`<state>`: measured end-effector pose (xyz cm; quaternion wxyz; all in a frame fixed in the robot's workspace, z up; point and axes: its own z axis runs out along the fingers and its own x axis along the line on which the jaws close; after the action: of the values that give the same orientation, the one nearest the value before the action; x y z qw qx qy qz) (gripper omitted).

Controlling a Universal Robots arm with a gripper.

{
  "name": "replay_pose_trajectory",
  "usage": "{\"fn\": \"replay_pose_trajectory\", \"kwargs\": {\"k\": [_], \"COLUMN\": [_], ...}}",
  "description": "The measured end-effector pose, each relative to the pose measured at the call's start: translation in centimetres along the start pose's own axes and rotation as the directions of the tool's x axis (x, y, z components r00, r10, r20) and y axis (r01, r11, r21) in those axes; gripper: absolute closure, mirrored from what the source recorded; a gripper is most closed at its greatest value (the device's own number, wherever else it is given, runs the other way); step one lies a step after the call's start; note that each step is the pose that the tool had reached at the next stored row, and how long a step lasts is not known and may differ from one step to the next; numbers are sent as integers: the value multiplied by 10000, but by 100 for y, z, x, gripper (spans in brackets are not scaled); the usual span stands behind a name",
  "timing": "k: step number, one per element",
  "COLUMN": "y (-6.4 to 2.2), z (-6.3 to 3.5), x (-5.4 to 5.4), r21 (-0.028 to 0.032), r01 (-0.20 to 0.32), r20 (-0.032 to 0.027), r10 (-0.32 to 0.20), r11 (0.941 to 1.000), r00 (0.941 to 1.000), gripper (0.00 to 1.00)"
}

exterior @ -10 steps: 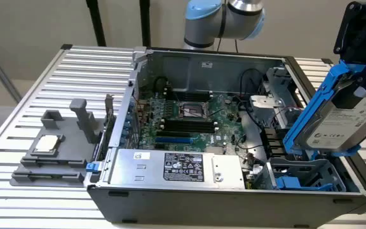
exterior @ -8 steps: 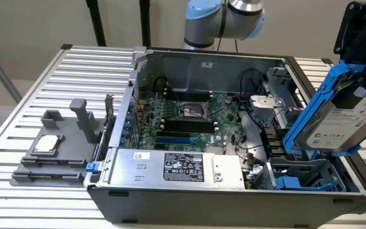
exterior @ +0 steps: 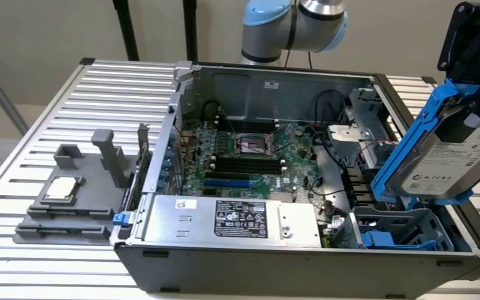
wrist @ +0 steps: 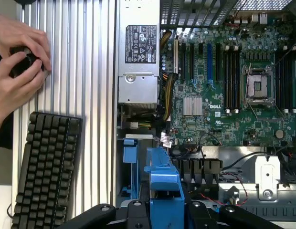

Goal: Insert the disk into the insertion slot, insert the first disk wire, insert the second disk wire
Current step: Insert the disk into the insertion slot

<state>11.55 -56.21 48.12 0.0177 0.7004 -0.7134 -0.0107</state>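
The disk (exterior: 452, 164), a silver-grey drive with a white label in a bright blue carrier frame, hangs upright and tilted above the right side of the open computer case. My gripper (exterior: 472, 115) is shut on it from above. Directly below it, in the case's near right corner, sits the insertion slot (exterior: 399, 228), a grey perforated cage with blue rails. In the wrist view the blue carrier of the disk (wrist: 162, 183) sits between my gripper's (wrist: 164, 212) black fingers, over the slot's blue rail (wrist: 131, 164). Thin red and black wires (wrist: 234, 191) lie beside the cage; I cannot tell which are the disk wires.
A silver power-supply box (exterior: 232, 219) with a black label fills the case's near edge, and the motherboard (exterior: 249, 156) lies behind it. A grey plastic fixture (exterior: 73, 194) stands on the slatted table at the exterior view's left. A person's hands (wrist: 19, 62) and a black keyboard (wrist: 45, 167) are beside the case.
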Motion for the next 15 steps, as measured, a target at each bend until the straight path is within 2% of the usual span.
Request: {"fn": "replay_pose_trajectory", "kwargs": {"k": [5, 10, 15], "y": [-1, -3, 17], "z": [1, 4, 36], "x": [24, 153, 217], "r21": [-13, -78, -85], "r01": [1, 8, 42], "r20": [16, 171, 320], "r10": [-1, -6, -39], "r11": [10000, 10000, 10000], "r00": [10000, 9999, 9995], "gripper": [68, 68, 68]}}
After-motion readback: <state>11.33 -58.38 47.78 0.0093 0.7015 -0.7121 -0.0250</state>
